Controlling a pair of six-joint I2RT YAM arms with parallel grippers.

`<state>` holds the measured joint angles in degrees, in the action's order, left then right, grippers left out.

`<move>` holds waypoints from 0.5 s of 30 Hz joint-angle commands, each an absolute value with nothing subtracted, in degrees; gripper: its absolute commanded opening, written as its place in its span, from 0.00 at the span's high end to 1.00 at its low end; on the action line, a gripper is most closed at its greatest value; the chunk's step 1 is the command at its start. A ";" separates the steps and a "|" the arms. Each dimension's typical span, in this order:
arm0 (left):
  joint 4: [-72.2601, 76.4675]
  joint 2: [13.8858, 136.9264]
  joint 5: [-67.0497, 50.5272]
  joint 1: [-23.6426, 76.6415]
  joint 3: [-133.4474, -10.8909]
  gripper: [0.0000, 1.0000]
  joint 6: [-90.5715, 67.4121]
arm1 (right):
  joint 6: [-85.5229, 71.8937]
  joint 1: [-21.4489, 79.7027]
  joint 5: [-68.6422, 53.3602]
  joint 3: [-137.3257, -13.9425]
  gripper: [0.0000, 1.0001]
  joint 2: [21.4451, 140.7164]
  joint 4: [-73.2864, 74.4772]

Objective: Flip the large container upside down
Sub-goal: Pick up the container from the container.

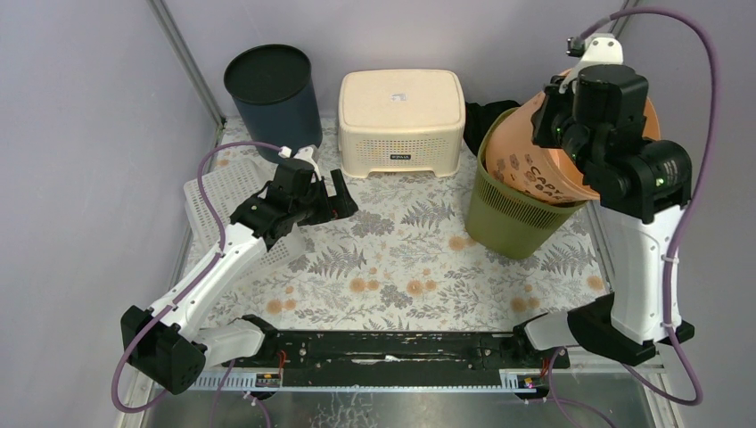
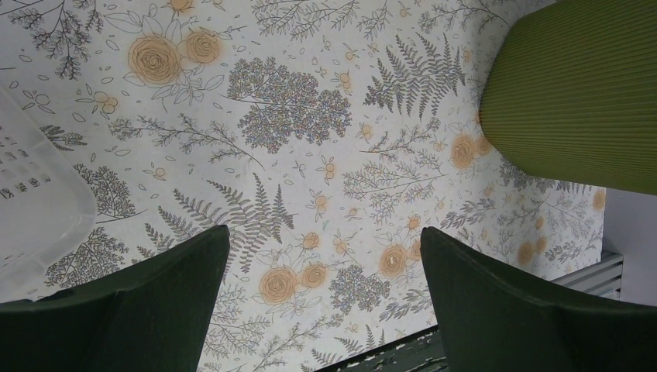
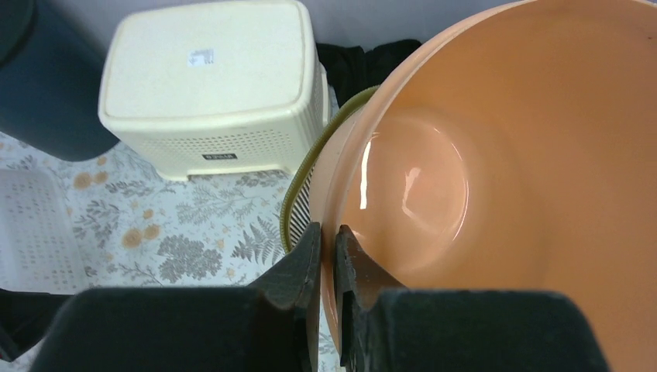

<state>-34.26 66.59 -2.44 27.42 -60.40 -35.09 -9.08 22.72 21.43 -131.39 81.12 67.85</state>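
From above, two arms and five containers show. They are a dark round bin (image 1: 272, 89) far left, a cream perforated box (image 1: 401, 116) far centre, bottom up, a white perforated tray (image 1: 218, 192) at the left, a green basket (image 1: 508, 223) at the right, and an orange container (image 1: 526, 165) lodged in that basket. The orange container is tilted, with lettering on its side. One black item (image 1: 486, 116) lies behind the basket. The surface (image 1: 401, 259) wears a floral cloth of ferns and orange roses. Plain grey-lilac walls (image 1: 89, 134) close in the far side and both flanks. The right tool (image 1: 546, 120) sits at the orange container's upper rim. The left tool (image 1: 328, 203) hangs released over the cloth beside the tray.

The left wrist view shows that tool's two dark fingers spread wide with only cloth between them. A corner of the tray is at the left and the basket's ribbed wall at the upper right.

The right wrist view shows what the top view hides: the right tool is clenched on the orange rim, one finger inside and one outside. It also shows the glossy interior, the green rim just beside it, and a small label on the cream box.
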 commanded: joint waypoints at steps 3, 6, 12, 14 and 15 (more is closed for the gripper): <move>-31.38 67.05 -3.14 27.87 -60.97 0.00 -35.33 | -7.99 22.67 23.43 -132.94 1.00 77.16 60.32; -31.37 67.16 -3.19 27.93 -61.13 0.00 -35.24 | -8.00 22.65 22.55 -132.70 1.00 76.42 59.14; -31.36 67.07 -3.46 27.95 -61.43 0.00 -34.97 | -8.16 22.65 18.14 -130.04 1.00 72.65 54.52; -31.17 66.93 -3.66 27.95 -61.49 0.00 -34.90 | -8.41 22.67 15.15 -129.77 1.00 71.75 53.06; -31.08 66.78 -3.75 27.95 -61.52 0.00 -34.94 | -8.74 22.63 13.86 -129.74 1.00 71.38 52.56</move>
<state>-34.24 66.98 -2.63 27.66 -60.40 -35.09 -9.28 22.72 18.87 -129.43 74.26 61.95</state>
